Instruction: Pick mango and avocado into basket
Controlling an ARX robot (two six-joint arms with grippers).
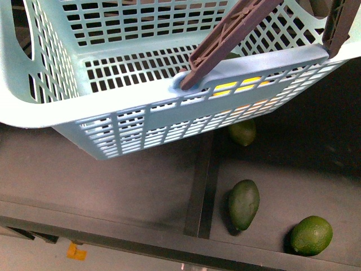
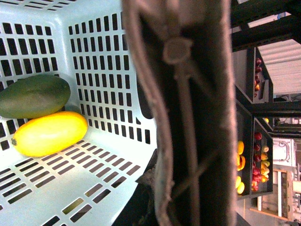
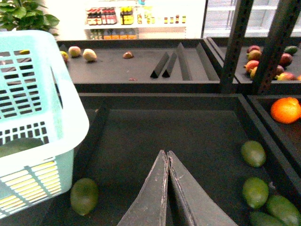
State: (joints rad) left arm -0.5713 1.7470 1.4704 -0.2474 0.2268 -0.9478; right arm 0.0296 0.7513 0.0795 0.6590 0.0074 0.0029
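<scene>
Yellow mango point(image 2: 49, 133) and dark green avocado point(image 2: 33, 95) already lie side by side, touching, on the basket point(image 1: 141, 121) floor, long axes parallel. Right tool point(image 3: 168, 157) hangs pressed together, empty, beside the basket over the counter point(image 3: 188, 127). Left tool's state I can't tell; a brown handle point(image 2: 188, 113) blocks it.
</scene>
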